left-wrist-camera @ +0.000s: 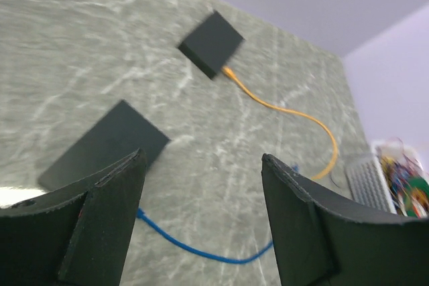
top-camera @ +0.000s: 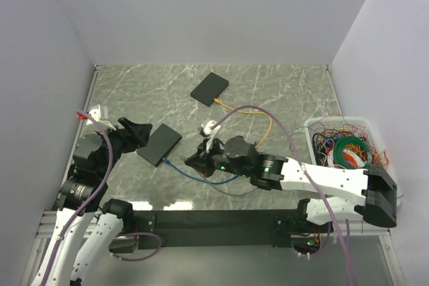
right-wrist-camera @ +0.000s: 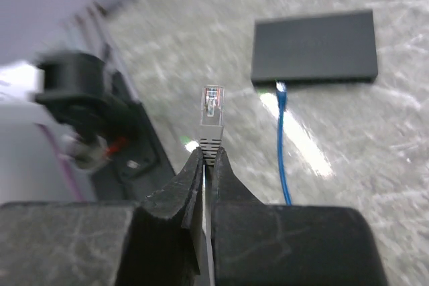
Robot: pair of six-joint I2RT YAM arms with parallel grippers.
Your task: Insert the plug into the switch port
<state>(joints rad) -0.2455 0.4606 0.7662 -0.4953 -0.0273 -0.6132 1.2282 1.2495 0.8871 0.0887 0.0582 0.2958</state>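
One plug (right-wrist-camera: 212, 113) pinched tight in right tool (right-wrist-camera: 205, 160)

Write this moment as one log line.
right gripper: shut on grey plug | left gripper: open, empty | near switch: blue cable attached | insertion: pending

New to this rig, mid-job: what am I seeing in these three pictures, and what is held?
Two robot arms sit at the table's near edge. One picture looks down from above and behind them; the other two come from cameras on their wrists. On the green marbled table lie a near flat black box with a blue cable, a far flat black box with an orange cable, and a white bin of wires. The right tool pinches a grey plug with a clear tip; the left tool is open and empty.
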